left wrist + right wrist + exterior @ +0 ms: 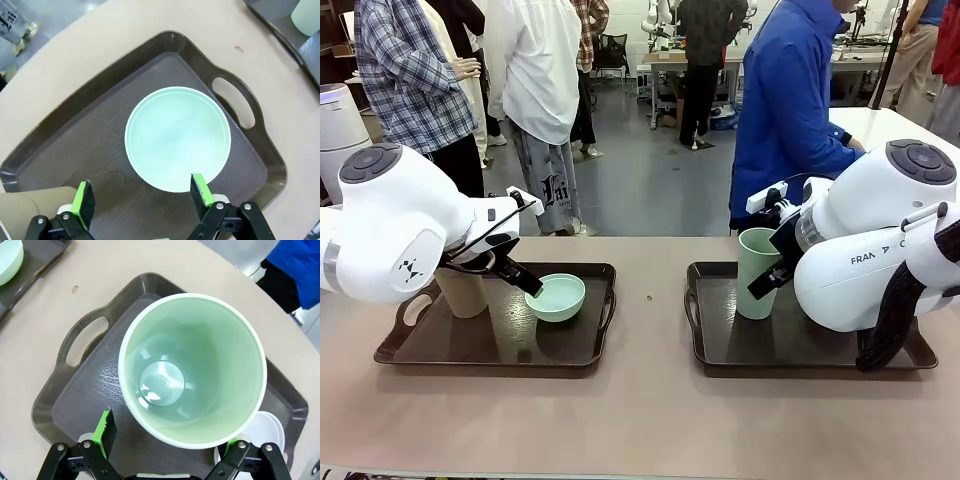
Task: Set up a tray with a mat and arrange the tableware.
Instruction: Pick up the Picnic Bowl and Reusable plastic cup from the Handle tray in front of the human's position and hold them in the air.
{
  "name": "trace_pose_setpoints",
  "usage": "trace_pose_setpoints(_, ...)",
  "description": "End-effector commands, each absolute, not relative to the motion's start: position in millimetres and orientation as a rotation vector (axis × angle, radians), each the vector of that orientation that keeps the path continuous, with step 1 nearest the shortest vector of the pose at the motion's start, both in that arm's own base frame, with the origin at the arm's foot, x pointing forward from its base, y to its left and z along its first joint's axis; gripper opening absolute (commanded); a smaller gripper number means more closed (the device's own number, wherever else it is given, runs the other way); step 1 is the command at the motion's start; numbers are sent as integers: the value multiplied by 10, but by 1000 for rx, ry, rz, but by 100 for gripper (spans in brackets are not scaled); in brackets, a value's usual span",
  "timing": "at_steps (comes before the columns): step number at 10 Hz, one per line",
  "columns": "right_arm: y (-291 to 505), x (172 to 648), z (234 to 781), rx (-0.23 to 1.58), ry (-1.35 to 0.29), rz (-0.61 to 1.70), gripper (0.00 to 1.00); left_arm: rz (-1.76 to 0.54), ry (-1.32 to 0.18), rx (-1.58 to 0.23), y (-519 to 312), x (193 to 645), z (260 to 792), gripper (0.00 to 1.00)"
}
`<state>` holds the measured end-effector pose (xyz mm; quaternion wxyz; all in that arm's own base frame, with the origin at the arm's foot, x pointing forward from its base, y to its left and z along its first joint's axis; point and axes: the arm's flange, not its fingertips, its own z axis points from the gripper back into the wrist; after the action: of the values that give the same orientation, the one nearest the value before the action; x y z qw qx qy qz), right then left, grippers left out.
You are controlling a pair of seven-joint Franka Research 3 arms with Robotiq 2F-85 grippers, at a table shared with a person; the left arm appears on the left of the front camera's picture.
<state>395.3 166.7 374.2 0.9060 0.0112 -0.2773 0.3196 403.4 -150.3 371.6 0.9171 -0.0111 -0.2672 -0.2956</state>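
The left gripper [142,197] hangs over the left tray [270,167] with its fingers spread wide and nothing between them. In the left wrist view one green pad [200,189] sits right at the near rim of the mint-green bowl [177,139]. The other pad is just beside the tan cup [30,205]. Both the bowl and the cup stand upright on this tray, near each other.

The right gripper [168,437] is over the right tray [82,400], also spread wide. The pale green cup [192,370] stands upright between its two fingers. One pad stands clear of the cup wall and the other is half hidden behind the rim, so I cannot tell whether it touches. A white bowl [267,432] sits on the same tray, just beside the cup.

Counted: two trays side by side on the table [650,420], two cups and two bowls. Each tray carries one cup and one bowl. A person [785,110] in a blue jacket stands at the far side.
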Motion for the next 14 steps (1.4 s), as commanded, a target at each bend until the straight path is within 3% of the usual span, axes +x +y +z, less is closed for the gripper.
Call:
trace_pose_setpoints(1, 1667, 3952, 3742, 23, -573, 660, 100, -608, -550, -23, -1503, 4034, 3716, 100)
trace_pose_setpoints(7, 1613, 3894, 3711, -19, -526, 590, 100, -608, -550, -23, -1503, 4034, 3716, 100)
trace_pose_setpoints(10, 1489, 3408, 3932, -50, -365, 345, 100, -494, -454, -23, -1832, 3531, 4016, 100)
trace_pose_setpoints(14, 1304, 2343, 4427, -45, -214, 214, 100, -461, -287, 33, -1653, 2718, 4441, 100)
